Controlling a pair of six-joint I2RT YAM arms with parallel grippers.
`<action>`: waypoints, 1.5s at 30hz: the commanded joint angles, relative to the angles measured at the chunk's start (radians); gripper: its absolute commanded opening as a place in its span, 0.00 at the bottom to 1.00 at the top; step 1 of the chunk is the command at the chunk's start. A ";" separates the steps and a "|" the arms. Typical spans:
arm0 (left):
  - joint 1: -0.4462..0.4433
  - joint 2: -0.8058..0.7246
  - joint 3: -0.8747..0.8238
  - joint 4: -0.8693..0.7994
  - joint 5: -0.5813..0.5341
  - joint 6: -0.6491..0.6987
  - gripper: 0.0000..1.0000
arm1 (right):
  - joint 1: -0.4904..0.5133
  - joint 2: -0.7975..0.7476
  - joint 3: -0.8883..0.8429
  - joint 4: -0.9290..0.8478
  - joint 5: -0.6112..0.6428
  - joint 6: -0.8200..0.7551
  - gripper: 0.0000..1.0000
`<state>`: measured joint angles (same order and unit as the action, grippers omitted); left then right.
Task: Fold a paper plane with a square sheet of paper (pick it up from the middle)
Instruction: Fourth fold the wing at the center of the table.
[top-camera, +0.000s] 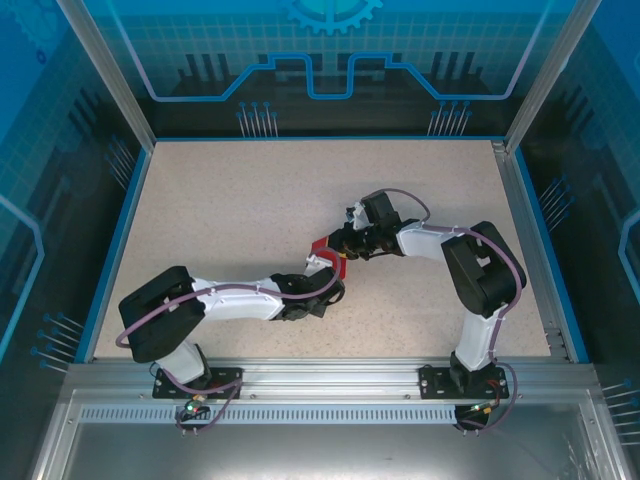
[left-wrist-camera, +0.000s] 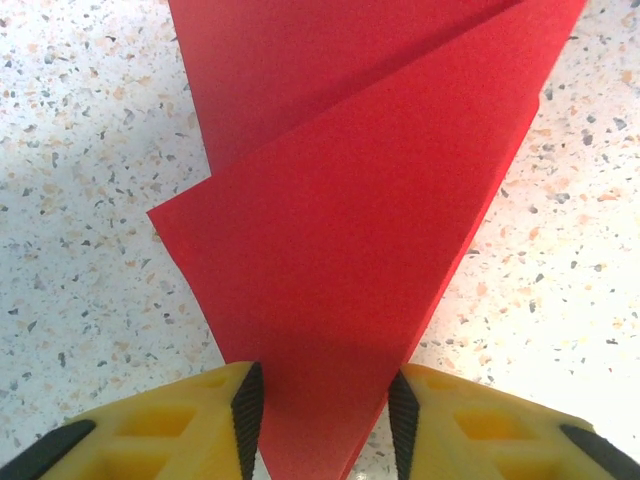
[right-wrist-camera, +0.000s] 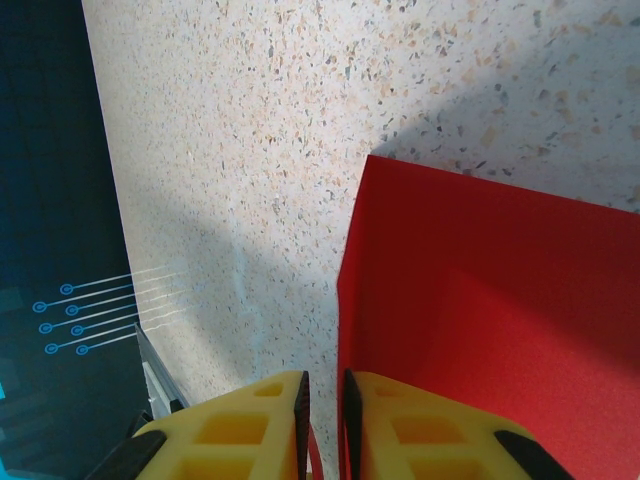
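Two sets of fingers meet at the red sheet of paper (top-camera: 322, 247), which sits folded into creased layers near the middle of the surface (top-camera: 230, 210). My right fingers (right-wrist-camera: 250, 430) are almost together at the sheet's edge. My left fingers (left-wrist-camera: 190, 430) stand apart with the sheet's narrow point between their pads, and I cannot tell whether they squeeze it.

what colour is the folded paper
The paper is bright red, clearest in the left wrist view.
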<state>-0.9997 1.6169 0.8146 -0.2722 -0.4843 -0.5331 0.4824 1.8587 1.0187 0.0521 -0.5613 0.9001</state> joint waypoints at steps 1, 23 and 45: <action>-0.007 -0.008 -0.012 0.001 -0.019 -0.005 0.37 | -0.010 0.018 0.015 -0.016 -0.013 -0.009 0.20; -0.005 0.004 -0.019 -0.003 -0.015 -0.020 0.37 | -0.010 0.018 0.017 -0.027 -0.010 -0.015 0.15; -0.004 -0.002 -0.023 0.026 0.009 0.002 0.19 | -0.010 0.022 0.020 -0.037 -0.006 -0.014 0.15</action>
<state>-0.9997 1.6203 0.8021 -0.2634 -0.4820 -0.5438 0.4824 1.8595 1.0195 0.0490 -0.5610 0.8967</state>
